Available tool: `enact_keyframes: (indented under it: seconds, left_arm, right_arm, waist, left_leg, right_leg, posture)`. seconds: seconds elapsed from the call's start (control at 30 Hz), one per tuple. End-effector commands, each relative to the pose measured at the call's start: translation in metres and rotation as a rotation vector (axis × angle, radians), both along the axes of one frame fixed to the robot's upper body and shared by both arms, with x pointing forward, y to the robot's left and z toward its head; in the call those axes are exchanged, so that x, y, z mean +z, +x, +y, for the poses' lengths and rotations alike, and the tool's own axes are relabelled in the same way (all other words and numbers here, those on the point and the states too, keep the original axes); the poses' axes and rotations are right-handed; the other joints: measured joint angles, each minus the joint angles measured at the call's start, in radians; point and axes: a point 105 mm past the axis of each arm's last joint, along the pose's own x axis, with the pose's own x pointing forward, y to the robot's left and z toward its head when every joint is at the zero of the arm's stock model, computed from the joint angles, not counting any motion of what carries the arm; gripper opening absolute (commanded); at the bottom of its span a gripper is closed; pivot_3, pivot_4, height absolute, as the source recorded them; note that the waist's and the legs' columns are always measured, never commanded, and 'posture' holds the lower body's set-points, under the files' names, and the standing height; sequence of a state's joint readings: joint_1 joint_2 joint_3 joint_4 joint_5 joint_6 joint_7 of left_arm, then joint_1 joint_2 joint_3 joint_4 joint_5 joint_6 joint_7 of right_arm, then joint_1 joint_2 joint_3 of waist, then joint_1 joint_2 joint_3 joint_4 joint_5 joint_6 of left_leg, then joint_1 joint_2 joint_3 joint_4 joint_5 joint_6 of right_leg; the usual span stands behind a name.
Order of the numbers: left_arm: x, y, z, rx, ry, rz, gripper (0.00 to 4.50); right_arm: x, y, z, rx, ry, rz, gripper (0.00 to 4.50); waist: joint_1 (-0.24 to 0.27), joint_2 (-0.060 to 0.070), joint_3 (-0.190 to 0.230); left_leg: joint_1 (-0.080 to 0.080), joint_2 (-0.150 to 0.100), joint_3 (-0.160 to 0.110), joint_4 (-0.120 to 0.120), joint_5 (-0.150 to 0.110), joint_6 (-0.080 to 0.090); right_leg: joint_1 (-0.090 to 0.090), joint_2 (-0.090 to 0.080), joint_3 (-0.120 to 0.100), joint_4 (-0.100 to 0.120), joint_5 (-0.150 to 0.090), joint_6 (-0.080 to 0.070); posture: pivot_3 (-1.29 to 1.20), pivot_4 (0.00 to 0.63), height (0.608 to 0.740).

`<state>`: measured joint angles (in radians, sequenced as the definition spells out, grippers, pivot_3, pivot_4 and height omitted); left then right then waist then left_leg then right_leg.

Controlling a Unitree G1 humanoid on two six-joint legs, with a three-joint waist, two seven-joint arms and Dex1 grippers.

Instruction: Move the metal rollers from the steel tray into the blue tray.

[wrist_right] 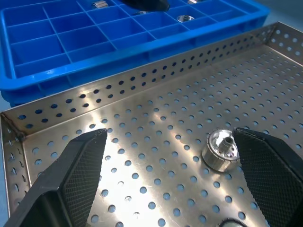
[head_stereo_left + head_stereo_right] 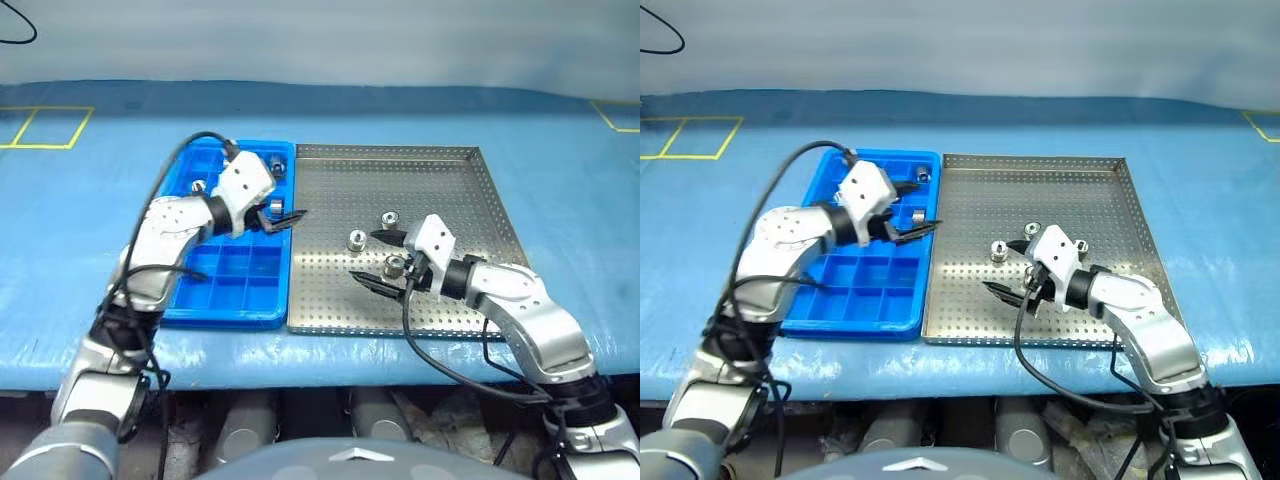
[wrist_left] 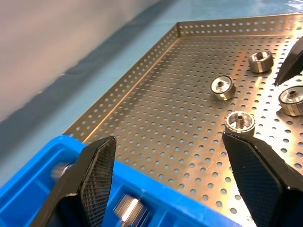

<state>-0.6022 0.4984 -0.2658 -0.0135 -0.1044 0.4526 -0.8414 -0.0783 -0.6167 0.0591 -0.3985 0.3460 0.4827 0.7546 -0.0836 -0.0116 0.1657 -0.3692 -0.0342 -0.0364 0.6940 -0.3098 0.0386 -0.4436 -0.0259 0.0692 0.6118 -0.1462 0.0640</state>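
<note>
While rollers remain on the perforated floor, the step in hand looks like the next pick.

Head views: the steel tray lies just beside the blue tray, rims touching or nearly so. Three metal rollers show in the middle of the steel floor, a fourth partly hidden behind the right hand; a few others already sit in far compartments of the blue tray.

Head views, left gripper: jaws apart and empty, poised over the blue tray's inner edge and pointing toward the steel tray.

Head views, right gripper: jaws wide apart and empty, low over the steel floor, with one roller close by its fingertips.

Left wrist view: its fingers frame the blue rim, with two rollers in separate compartments below and four on the steel floor beyond.

Right wrist view: a roller stands on end just inside the right-hand finger, off-centre in the gap.

Doing it well: I would shift the right gripper sideways until that roller sits midway, lower until the pads span its side wall, then close; a lopsided squeeze could squirt the smooth cylinder away. Keep both arms apart over the shared rim.
</note>
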Motion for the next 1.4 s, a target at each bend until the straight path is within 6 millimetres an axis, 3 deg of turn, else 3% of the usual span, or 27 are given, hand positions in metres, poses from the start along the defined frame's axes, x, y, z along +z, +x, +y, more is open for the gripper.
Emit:
enact_keyframes:
  seconds: [0.03,0.4,0.67,0.97,1.1,1.2,1.33,1.4]
  left_arm:
    - [-0.01,0.008,-0.018,-0.089,0.103,-0.009,3.9]
    - [-0.03,0.021,-0.046,-0.181,0.138,0.063,3.9]
    - [-0.047,0.027,-0.039,-0.143,0.214,0.076,3.9]
    - [-0.056,0.029,-0.028,-0.105,0.265,0.079,3.9]
    - [-0.059,0.026,-0.027,-0.114,0.268,0.093,3.07]
    - [-0.06,0.027,-0.026,-0.1,0.274,0.093,2.05]
    - [-0.06,0.026,-0.025,-0.107,0.273,0.099,2.05]
    - [-0.06,0.025,-0.025,-0.114,0.267,0.105,1.78]
  right_arm:
    - [0.016,-0.005,-0.006,-0.051,0.011,-0.069,4.5]
    - [0.014,-0.017,-0.012,-0.126,0.025,-0.067,4.5]
    - [0.016,-0.014,-0.012,-0.129,0.025,-0.075,4.5]
    - [0.017,-0.01,-0.008,-0.12,0.028,-0.084,4.5]
    - [0.017,-0.009,-0.008,-0.119,0.029,-0.088,4.5]
    - [0.018,-0.008,-0.008,-0.12,0.029,-0.09,4.5]
    - [0.018,-0.008,-0.007,-0.119,0.029,-0.093,4.5]
    - [0.018,-0.008,-0.007,-0.116,0.028,-0.093,4.5]
  waist:
    - [-0.014,0.0,0.0]
    - [-0.134,0.0,0.0]
    - [-0.194,0.0,0.0]
    - [-0.202,0.0,0.0]
    - [-0.2,0.0,0.0]
    - [-0.199,0.0,0.0]
    - [-0.199,0.0,0.0]
    - [-0.199,0.0,0.0]
  left_leg:
    - [0.0,0.0,0.0,0.0,0.0,0.0]
    - [0.0,0.0,0.003,0.003,-0.002,0.003]
    - [0.0,0.001,0.005,0.003,-0.002,0.004]
    - [0.0,0.0,0.006,0.003,-0.002,0.004]
    - [0.0,0.0,0.006,0.003,-0.002,0.004]
    - [0.0,0.0,0.006,0.003,-0.002,0.005]
    - [0.0,0.0,0.006,0.003,-0.002,0.005]
    - [0.0,0.0,0.006,0.003,-0.002,0.005]
  right_leg:
    - [0.0,0.0,0.0,0.0,0.0,0.0]
    - [0.0,0.0,0.004,0.0,0.001,0.003]
    - [0.0,0.001,0.007,0.0,-0.001,0.01]
    - [0.0,0.001,0.009,0.0,0.0,0.011]
    - [0.0,0.001,0.009,0.0,0.0,0.011]
    - [0.0,0.0,0.009,0.0,0.0,0.01]
    - [0.0,0.0,0.009,0.0,0.001,0.01]
    - [0.0,0.0,0.009,0.0,0.001,0.01]
  posture:
    - [-0.28,0.15,0.74]
    - [-0.36,0.15,0.74]
    - [-0.35,0.15,0.74]
    - [-0.32,0.15,0.74]
    - [-0.32,0.15,0.74]
    - [-0.32,0.15,0.74]
    - [-0.32,0.15,0.74]
    - [-0.32,0.15,0.74]
